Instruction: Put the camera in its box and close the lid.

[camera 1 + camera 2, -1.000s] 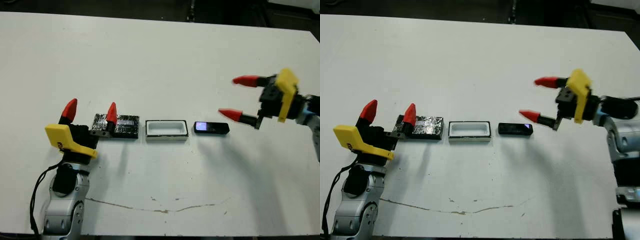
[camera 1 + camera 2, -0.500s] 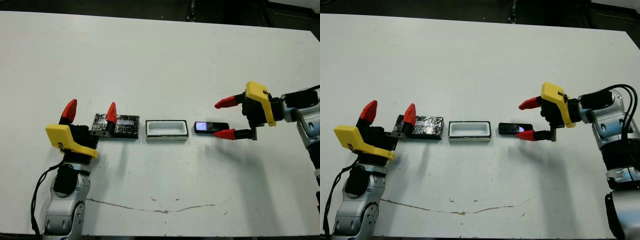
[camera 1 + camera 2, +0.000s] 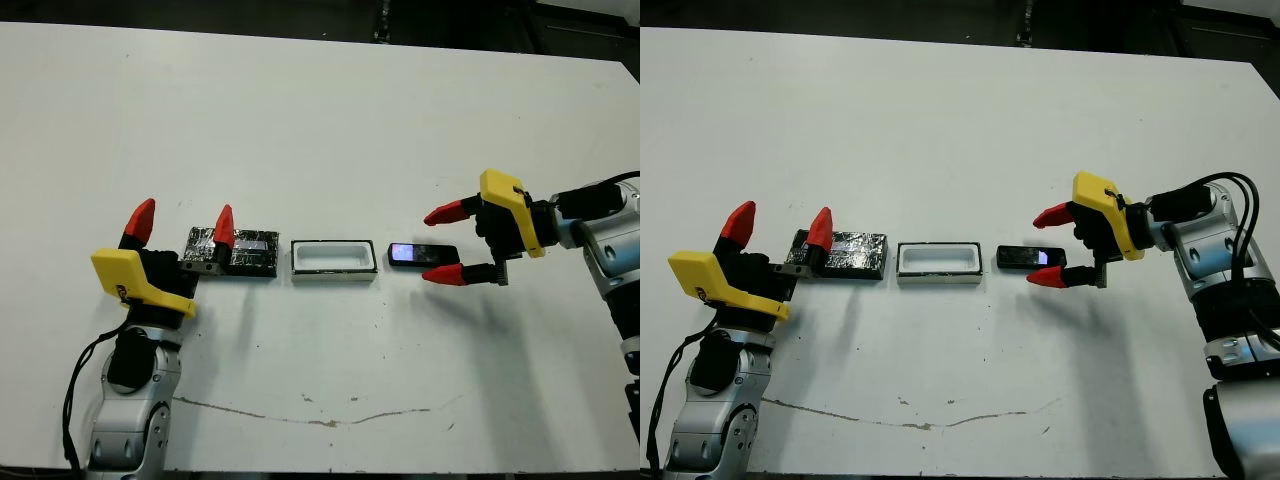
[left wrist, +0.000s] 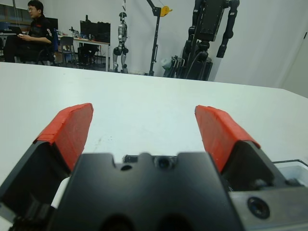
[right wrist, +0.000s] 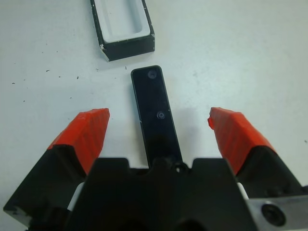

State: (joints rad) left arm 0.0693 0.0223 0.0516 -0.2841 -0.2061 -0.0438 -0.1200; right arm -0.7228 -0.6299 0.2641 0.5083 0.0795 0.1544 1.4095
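Right claw (image 3: 446,243) spread wide, holding nothing; its two red fingertips (image 5: 89,130) straddle the right end of the camera (image 3: 423,255), one tip on the far side, one on the near side, both clear of the casing. The right wrist view shows the camera lying lengthwise in the gap between the fingers, pointing toward the box (image 3: 334,260). Left claw (image 3: 180,225) also open and empty, hovering over the left end of the lid (image 3: 240,251), one fingertip in front of the lid's surface from the head view; contact cannot be told. On the white counter (image 3: 320,120) the three items lie in a row: lid at left, box in the middle just beside it, camera at right just beside the box with a narrow gap, screen lit at its box-side end. Box is open and empty, white inside. Against half a second ago, the right claw has slid a little further left along the camera; a second ago it was up and well to the right. Left claw, lid, box and camera unchanged. Wide bare counter beyond the row and on the near side; the counter's far edge is well away.
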